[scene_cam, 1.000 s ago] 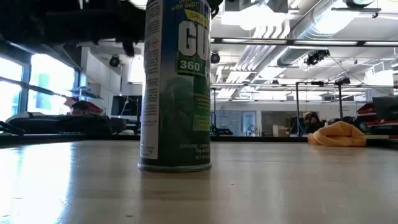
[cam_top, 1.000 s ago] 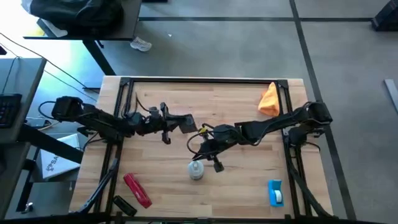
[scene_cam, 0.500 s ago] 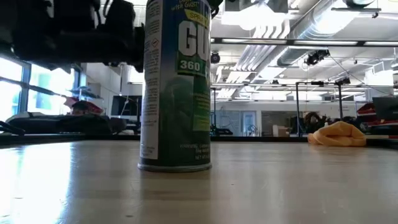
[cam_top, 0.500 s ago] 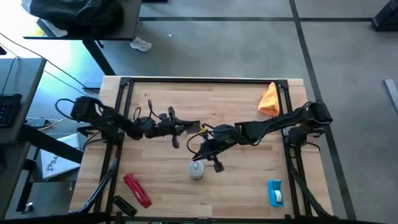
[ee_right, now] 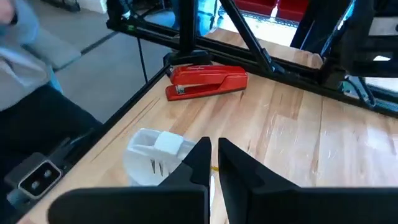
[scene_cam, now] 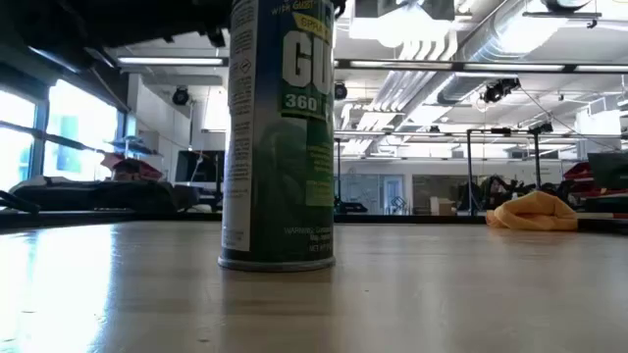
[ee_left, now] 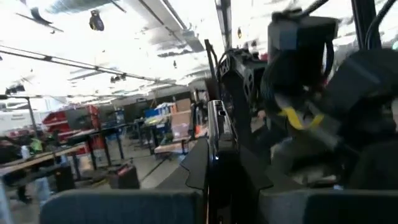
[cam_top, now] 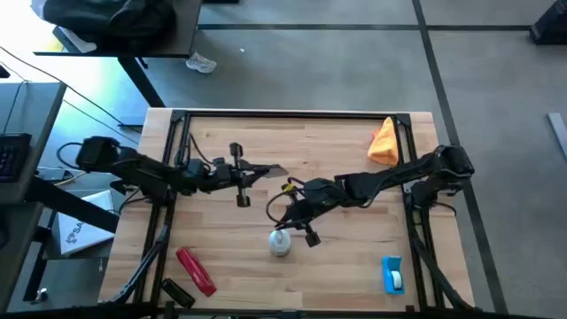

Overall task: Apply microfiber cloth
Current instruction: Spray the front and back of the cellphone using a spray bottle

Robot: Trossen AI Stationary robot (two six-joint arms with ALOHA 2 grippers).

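Finds the right gripper (cam_top: 291, 226) out over the middle of the table (cam_top: 354, 270), its fingers (ee_right: 200, 158) pressed nearly together with only a thin slit between them, pinching nothing. Puts the white top of a green spray can (cam_top: 280, 243) just beside those fingertips and slightly below, not touched as far as can be seen. Shows a red stapler (ee_right: 208, 81) lying flat farther on past the same fingers, near the table's edge. Places the left gripper (cam_top: 268, 172) near the table's middle too, raised off the wood, fingers (ee_left: 211, 143) closed on a thin dark object held edge-on, pointing toward the right arm's wrist. Leaves the microfiber cloth (cam_top: 384, 142) in a crumpled orange heap at the far right corner, well apart from both pairs of fingers, behind the right gripper along its own arm. Has a blue-and-white item (cam_top: 392, 275) near the front right edge, well apart from the fingers.
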